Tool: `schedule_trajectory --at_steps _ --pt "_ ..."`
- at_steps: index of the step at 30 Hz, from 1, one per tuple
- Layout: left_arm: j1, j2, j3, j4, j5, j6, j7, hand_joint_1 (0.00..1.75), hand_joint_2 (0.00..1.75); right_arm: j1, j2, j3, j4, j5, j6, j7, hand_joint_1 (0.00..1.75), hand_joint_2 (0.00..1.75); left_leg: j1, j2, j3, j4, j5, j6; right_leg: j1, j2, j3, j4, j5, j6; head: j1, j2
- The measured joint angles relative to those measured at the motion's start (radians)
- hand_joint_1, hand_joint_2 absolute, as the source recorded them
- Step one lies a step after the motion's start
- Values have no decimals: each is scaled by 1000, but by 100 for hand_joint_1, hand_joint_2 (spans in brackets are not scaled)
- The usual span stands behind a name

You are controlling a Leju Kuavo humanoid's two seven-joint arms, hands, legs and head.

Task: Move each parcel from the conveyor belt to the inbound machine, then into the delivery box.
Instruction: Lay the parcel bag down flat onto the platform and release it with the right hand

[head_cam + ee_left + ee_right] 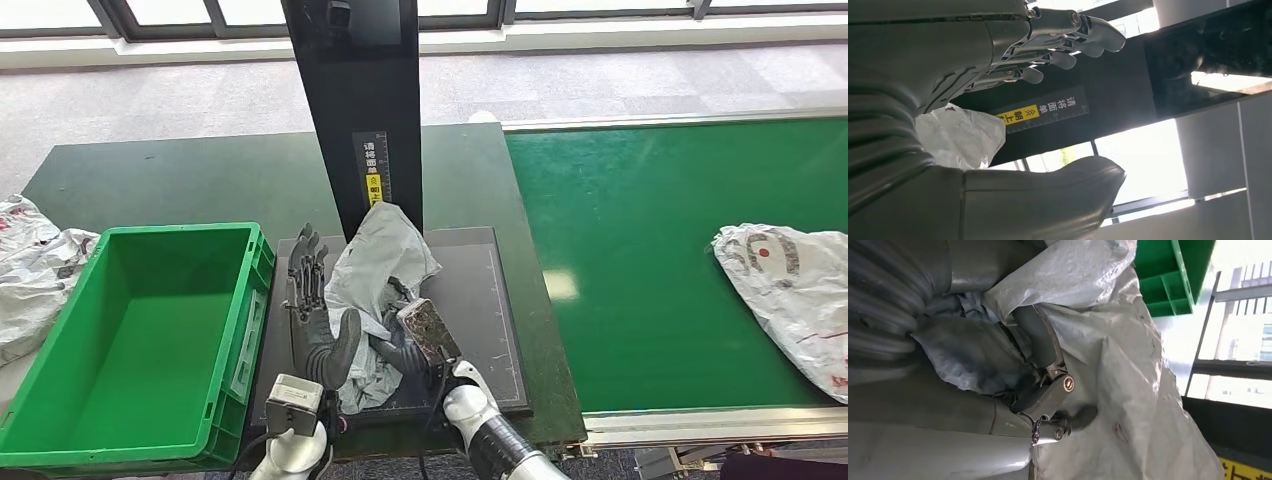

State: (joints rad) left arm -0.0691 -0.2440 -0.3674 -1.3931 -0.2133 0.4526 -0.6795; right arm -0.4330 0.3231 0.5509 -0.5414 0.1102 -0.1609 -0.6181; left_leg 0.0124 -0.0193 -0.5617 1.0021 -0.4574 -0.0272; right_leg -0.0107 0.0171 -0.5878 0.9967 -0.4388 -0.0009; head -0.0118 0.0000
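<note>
A crumpled grey parcel [385, 255] [1128, 390] [960, 137] lies on the dark platform of the inbound machine [480, 290], leaning against its black column [365, 90]. My right hand [415, 340] [1043, 390] grips the parcel's near end, its fingers sunk into the folds. My left hand [318, 320] [998, 50] stands open at the parcel's left side with fingers stretched out and the thumb close to the wrapping. The green delivery box [180, 232] stands just left of the platform. A second parcel, white with red print [790, 290], lies on the green conveyor belt [650, 270] at the right.
Crumpled white bags [30, 270] lie on the dark table left of the box. The column carries a yellow and white label [375, 170] [1048, 111]. The belt's metal edge [700, 420] runs along the front right.
</note>
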Motion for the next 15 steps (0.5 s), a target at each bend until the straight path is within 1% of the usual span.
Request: schedule_trajectory --at_steps 6,15 --pt "2 5 0 0 21 18 0 0 0 66 -39 -39 -74 59 26 -6 0 175 0 0 0 0 0 0 0 0 0 0 0 0 0 0" --pt "2 7 0 0 33 19 0 0 0 102 -64 -67 -125 83 22 -3 0 175 0 0 0 0 0 0 0 0 0 0 0 0 0 0"
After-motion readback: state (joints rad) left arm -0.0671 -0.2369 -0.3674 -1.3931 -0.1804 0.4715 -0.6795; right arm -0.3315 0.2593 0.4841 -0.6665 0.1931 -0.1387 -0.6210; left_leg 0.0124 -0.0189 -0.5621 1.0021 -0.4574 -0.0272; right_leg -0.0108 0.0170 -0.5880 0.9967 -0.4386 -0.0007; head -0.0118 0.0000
